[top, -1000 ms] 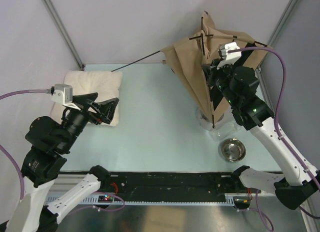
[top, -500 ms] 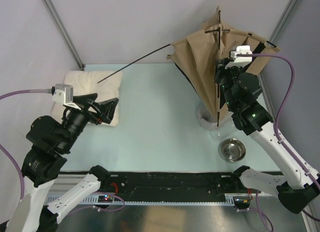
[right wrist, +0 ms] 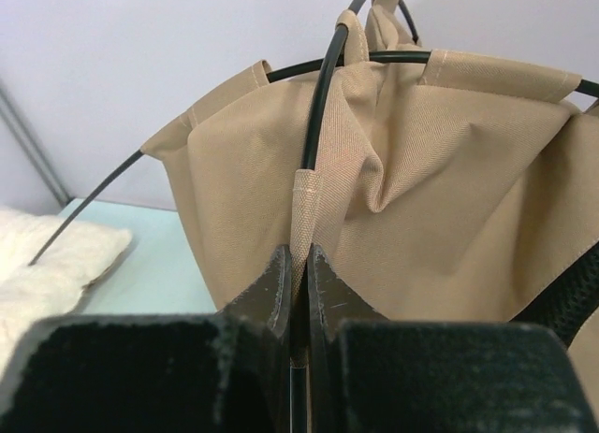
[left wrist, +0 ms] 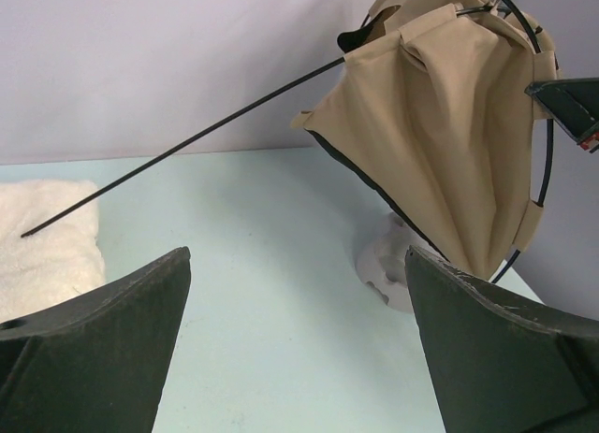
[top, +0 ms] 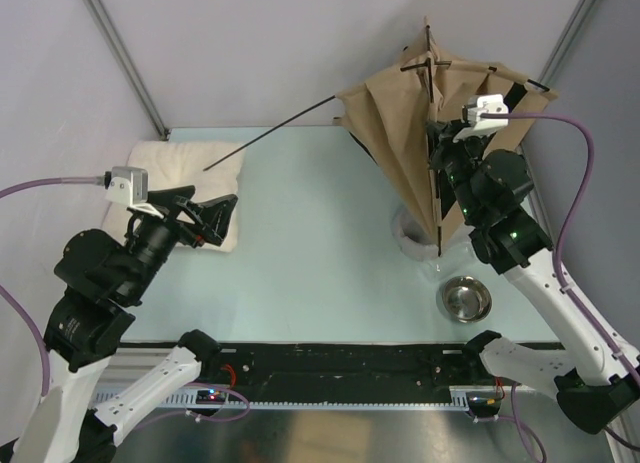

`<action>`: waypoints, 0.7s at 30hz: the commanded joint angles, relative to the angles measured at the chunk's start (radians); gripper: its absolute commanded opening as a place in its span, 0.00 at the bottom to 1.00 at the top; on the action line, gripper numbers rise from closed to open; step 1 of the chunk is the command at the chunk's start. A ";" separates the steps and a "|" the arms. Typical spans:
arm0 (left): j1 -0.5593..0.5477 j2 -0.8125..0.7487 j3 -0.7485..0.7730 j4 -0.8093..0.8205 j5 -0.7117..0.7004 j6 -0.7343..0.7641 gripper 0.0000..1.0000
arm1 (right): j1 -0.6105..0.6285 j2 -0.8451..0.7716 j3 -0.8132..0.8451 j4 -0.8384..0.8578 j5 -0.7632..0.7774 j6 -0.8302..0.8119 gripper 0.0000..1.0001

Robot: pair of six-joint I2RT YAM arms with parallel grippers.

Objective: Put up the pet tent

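Observation:
The pet tent [top: 395, 113] is a half-folded bundle of tan fabric with black trim, held up at the back right, its lower end by a white lumpy object [top: 408, 235]. My right gripper [top: 443, 155] is shut on a fabric pole sleeve of the tent [right wrist: 440, 171], with a thin dark pole [right wrist: 323, 96] running up out of the jaws [right wrist: 299, 265]. One long pole [top: 270, 133] sticks out left over the cushion. My left gripper [top: 213, 217] hangs open and empty at the left; it [left wrist: 299, 330] faces the tent [left wrist: 440, 134] from afar.
A fluffy cream cushion [top: 185, 173] lies at the back left, partly under my left gripper. A small metal bowl [top: 465, 299] sits at the front right near my right arm. Grey walls close the back and both sides.
My right gripper has moved right and back with the tent, which now hangs more upright. The free pole's tip swung lower over the cushion. The left arm has not moved.

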 commanded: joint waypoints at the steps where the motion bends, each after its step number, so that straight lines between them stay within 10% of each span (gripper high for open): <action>1: 0.005 0.009 0.033 0.001 -0.004 0.003 1.00 | -0.029 -0.059 0.009 0.040 -0.180 0.078 0.00; 16: 0.005 0.061 0.032 -0.021 0.056 0.013 1.00 | -0.312 -0.078 0.030 0.068 -0.745 0.198 0.00; 21: 0.005 0.110 0.069 -0.023 0.076 0.020 1.00 | -0.330 -0.090 0.040 0.052 -0.691 0.203 0.00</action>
